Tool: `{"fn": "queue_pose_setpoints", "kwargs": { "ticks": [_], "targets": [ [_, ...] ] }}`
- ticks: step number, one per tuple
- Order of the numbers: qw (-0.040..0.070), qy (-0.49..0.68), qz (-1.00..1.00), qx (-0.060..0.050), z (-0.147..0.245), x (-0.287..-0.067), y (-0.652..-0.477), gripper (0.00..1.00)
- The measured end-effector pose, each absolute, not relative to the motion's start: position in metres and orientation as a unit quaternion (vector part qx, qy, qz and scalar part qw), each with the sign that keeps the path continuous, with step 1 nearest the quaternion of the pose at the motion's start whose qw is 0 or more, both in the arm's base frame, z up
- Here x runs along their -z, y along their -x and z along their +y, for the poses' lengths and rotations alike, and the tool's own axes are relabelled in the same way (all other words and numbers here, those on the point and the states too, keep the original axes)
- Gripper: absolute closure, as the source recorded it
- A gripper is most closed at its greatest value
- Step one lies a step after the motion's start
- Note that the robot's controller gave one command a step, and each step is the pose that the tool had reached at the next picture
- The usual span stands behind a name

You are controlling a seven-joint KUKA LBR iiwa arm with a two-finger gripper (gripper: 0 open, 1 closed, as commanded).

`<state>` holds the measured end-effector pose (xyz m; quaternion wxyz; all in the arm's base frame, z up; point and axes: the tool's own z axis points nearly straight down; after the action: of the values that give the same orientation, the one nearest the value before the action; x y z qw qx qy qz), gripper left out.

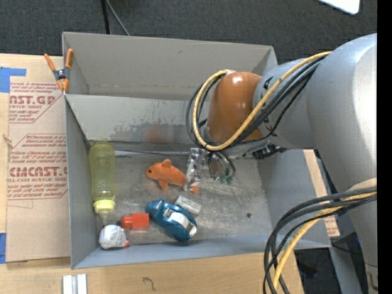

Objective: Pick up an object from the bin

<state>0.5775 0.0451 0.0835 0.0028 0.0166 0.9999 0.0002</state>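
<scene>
nearest: grey arm with orange wrist cover, over right half of bin | progress: nothing lifted, pick not yet done | fingers low, just right of orange fish-shaped toy mid-bin; open or closed: can't tell, nothing seen held | hidden: bin floor under wrist; green bit unidentifiable

Fish toy between bottle and hand

One camera looks down slantwise into the bin.
</scene>
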Motion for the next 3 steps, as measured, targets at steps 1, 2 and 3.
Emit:
{"fn": "queue_pose_setpoints", "kwargs": {
  "ticks": [1,2,3],
  "targets": [
    [0.003,-0.017,1.000,0.000,0.045,-0.084,-0.578,1.00],
    [0.000,0.009,1.000,0.000,0.056,-0.102,-0.579,1.00],
    [0.002,0.012,1.000,0.000,0.075,-0.087,-0.587,1.00]
  ]
}}
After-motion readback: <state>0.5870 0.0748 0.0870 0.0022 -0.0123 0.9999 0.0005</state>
